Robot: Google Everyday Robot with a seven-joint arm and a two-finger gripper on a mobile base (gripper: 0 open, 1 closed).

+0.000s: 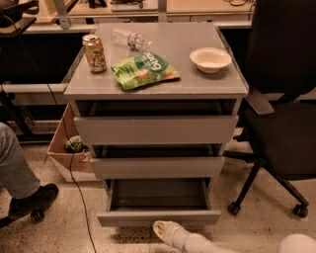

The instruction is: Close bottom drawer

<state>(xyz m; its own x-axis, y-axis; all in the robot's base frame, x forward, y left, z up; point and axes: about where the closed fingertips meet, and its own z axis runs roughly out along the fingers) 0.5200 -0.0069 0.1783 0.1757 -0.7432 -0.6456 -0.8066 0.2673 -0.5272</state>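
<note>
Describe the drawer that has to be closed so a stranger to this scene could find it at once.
Find the grey three-drawer cabinet in the middle. The bottom drawer is its lowest one, with the robot's pale gripper just in front. Unlike the two wider drawers above, it is pulled far out, showing a bare grey tray.

I see a speckled floor (44,234) all round. A black office chair (284,123) stands at 3 o'clock, a cardboard box (60,150) at 9, and a long desk (207,7) at 12. My hand (162,230) sits low at 6.
</note>
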